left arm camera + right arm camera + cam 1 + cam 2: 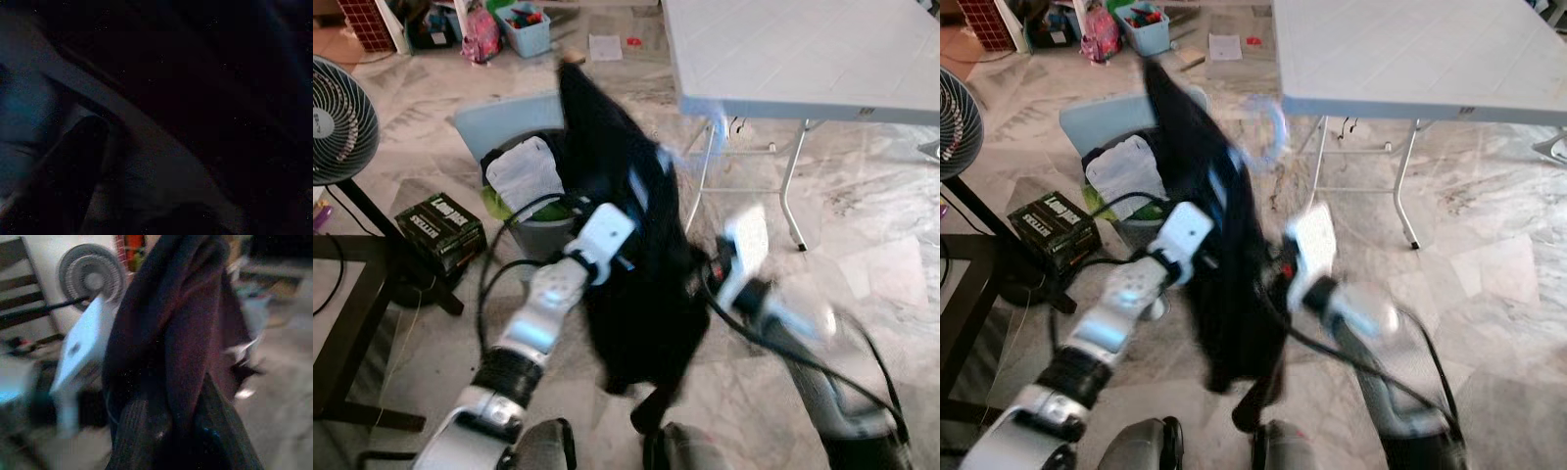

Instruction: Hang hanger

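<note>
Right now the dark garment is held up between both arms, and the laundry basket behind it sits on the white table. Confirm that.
Not quite. The laundry basket sits on the floor, left of the white table, as the left eye view shows. The dark garment is indeed held up between both arms.

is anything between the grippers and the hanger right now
Yes: the dark garment draped over the pale blue plastic hanger hangs between both arms, covering the fingers of the left gripper and the right gripper.
</note>
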